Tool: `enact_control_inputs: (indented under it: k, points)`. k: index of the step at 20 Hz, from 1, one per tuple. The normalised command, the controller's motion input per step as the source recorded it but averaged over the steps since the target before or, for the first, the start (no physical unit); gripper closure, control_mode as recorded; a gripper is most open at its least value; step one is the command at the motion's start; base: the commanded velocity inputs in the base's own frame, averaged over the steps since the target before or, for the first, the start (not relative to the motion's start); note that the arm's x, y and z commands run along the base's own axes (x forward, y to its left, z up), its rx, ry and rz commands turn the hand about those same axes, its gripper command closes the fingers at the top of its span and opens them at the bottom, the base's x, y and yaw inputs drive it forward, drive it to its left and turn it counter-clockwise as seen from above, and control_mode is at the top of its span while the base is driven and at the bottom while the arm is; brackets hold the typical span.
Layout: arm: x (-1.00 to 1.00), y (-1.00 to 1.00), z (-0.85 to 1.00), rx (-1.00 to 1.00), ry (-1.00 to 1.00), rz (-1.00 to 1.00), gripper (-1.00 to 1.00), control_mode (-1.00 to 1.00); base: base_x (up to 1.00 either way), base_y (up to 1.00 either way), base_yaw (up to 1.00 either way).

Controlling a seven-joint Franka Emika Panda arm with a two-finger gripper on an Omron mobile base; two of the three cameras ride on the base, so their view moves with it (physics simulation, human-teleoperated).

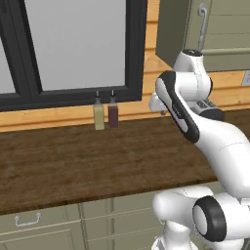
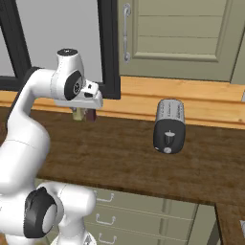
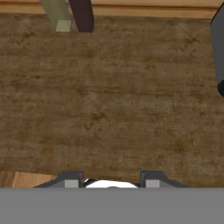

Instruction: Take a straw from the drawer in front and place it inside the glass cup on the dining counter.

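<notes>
Hovering above the dark wood table [image 3: 113,100], the jaws are being held partly apart, grasping nothing, with two bottles [image 1: 106,112] at the far wall and a toaster [image 2: 169,127] standing right.

My arm rises from its base, folds at the elbow and reaches forward, so the wrist sits high above the table with the hand pointing down. In the hand view the claw [image 3: 109,183] looks straight down at the surface below; its two dark finger tips [image 3: 70,180] stand apart with a clear gap between them, nothing held there. In the base views the white wrist hides the fingers.
</notes>
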Motion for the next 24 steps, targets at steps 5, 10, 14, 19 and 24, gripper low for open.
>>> enact_control_inputs:
  k: [5, 10, 14, 19, 24]
  points:
    - [-0.56, 0.00, -0.15, 0.00, -0.08, 0.00, -1.00, -1.00, 0.00, 0.00, 0.00]
    - [-0.79, 0.00, -0.73, 0.00, 0.00, 0.00, -1.00, -1.00, 0.00, 0.00, 0.00]
    - [-0.61, -0.01, -0.54, 0.00, -0.04, 0.00, -1.00, -1.00, 0.00, 0.00, 0.00]
    - [-0.64, 0.00, -0.17, 0.00, -0.15, 0.00, -1.00, -1.00, 0.00, 0.00, 0.00]
    - [-0.51, 0.00, -0.11, 0.00, -0.17, 0.00, -1.00, -1.00, 0.00, 0.00, 0.00]
